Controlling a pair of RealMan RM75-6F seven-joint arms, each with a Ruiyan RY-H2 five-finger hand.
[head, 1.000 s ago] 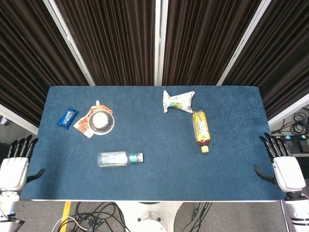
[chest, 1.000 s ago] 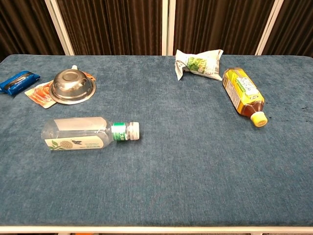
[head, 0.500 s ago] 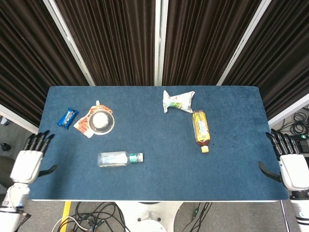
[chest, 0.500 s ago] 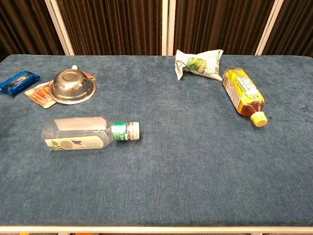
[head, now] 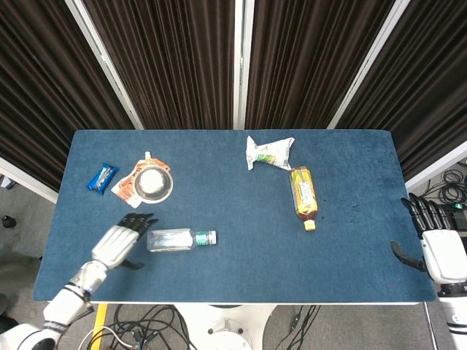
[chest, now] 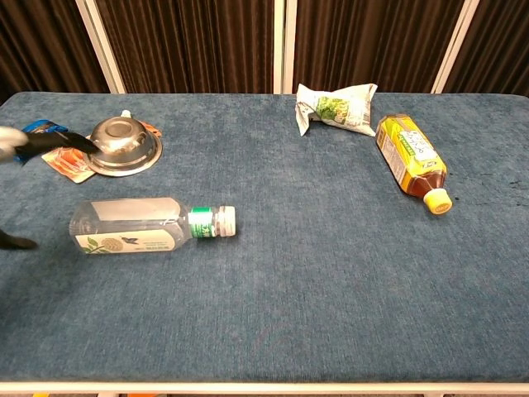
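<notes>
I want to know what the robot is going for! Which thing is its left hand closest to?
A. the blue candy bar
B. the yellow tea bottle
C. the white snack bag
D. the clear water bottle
D: the left hand hovers open right beside the base of the clear water bottle, which lies on its side on the table.

left hand [head: 120,241] — moved in over table | now beside clear bottle [head: 172,239]

No lettering is legible on the clear bottle [chest: 136,225], the tea bottle [chest: 410,155] or the snack packets
</notes>
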